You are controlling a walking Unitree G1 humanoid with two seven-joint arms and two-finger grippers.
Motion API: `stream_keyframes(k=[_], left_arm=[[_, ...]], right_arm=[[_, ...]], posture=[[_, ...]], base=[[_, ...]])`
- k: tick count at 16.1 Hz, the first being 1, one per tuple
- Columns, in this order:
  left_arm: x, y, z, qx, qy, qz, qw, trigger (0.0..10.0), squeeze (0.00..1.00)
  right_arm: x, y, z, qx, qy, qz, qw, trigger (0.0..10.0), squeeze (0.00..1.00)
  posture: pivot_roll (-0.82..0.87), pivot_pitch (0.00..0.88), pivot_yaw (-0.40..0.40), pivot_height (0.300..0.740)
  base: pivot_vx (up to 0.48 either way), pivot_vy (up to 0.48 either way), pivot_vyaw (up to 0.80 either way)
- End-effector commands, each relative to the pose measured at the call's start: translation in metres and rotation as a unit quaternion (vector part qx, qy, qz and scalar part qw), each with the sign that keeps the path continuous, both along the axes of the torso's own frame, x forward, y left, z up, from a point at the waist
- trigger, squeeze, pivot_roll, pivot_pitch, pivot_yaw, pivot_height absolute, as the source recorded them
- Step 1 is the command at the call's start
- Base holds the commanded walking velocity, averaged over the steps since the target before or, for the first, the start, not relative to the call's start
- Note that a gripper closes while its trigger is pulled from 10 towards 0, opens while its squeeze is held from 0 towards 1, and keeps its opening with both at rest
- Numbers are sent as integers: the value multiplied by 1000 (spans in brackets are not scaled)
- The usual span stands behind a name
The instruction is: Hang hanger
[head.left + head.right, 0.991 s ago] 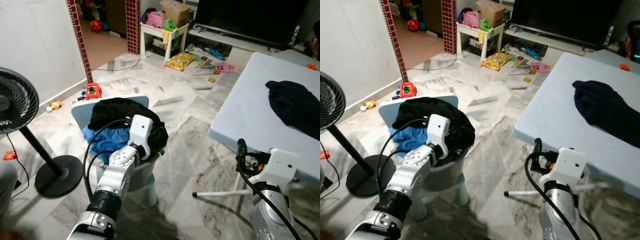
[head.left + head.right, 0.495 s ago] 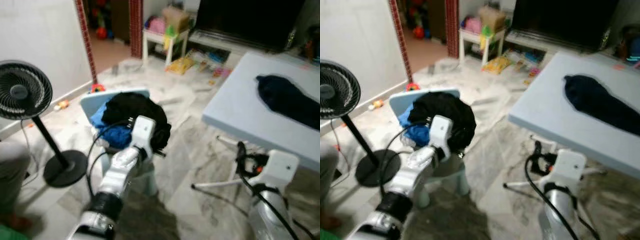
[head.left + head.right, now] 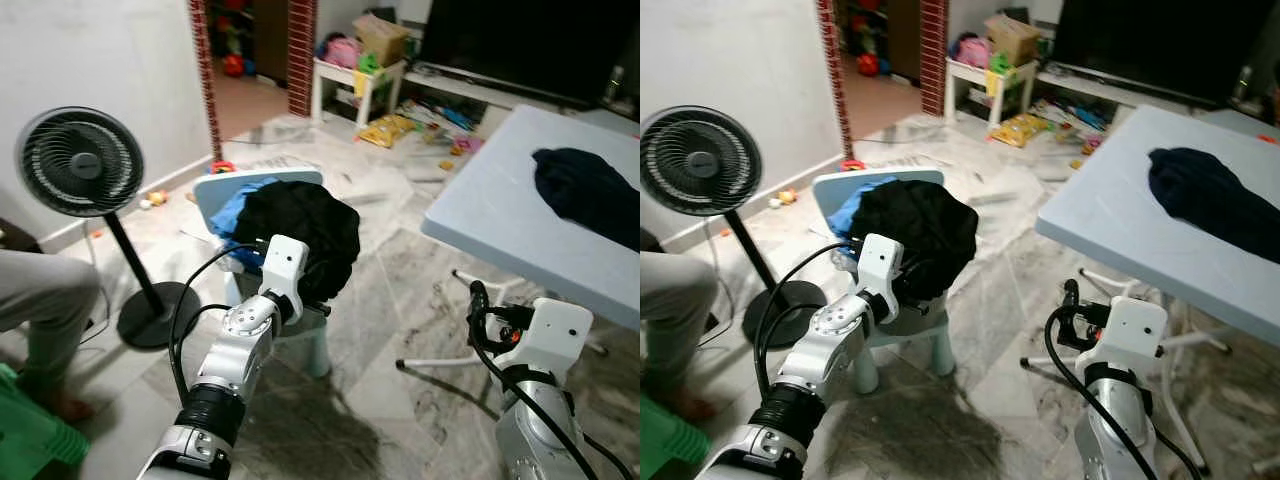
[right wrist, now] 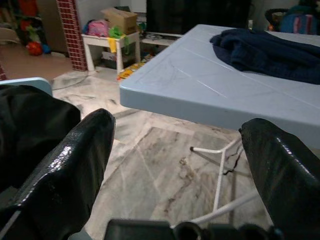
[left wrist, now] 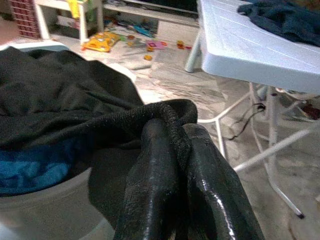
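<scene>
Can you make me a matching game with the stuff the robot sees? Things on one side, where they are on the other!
Things:
1. black cloth
2. navy cloth
3. fan
4. box

Places:
A. on the big table
B. on the small white table far back
C. standing on the floor by the wall
D. on the chair, pinched by the left claw

Pairs: 1-D, 2-A, 3-C, 4-B

Head stereo pair plus two wrist cameras

From the head we are looking forward and down, both eyes sharing the small chair and the pale table. The left wrist camera is peering along its pinched fingers, close against the black garment; the right one is facing that table across the floor between its spread fingers.
</scene>
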State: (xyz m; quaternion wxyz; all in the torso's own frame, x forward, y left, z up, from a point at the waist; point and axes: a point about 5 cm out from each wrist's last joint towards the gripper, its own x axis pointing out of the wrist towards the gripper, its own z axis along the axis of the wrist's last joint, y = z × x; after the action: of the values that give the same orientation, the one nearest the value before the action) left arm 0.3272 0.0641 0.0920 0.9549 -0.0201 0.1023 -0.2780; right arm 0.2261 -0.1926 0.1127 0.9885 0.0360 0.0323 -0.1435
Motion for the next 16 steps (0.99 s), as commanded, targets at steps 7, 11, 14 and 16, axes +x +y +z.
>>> stream_keyframes(k=[7, 11, 14, 16], left_arm=[[-5, -12, 7, -40, 1, -40, 998, 10000, 0], [-4, -12, 9, -41, -2, -43, 998, 10000, 0], [-7, -17, 10, -57, 3, -65, 996, 10000, 0], [-12, -25, 13, -39, -19, -103, 994, 10000, 0]], right_arm=[[1, -1, 0, -3, 5, 1, 1000, 10000, 0], [3, 0, 0, -3, 5, 4, 1000, 10000, 0], [3, 0, 1, -4, 4, 4, 1000, 10000, 0], [3, -1, 1, -5, 2, 2, 1000, 10000, 0]], posture=[[-32, 5, -71, 740], [-32, 0, -69, 740], [-34, 1, -69, 740], [-34, 3, -70, 740]], base=[[0, 0, -571], [0, 0, -800], [0, 0, -800], [0, 0, -800]])
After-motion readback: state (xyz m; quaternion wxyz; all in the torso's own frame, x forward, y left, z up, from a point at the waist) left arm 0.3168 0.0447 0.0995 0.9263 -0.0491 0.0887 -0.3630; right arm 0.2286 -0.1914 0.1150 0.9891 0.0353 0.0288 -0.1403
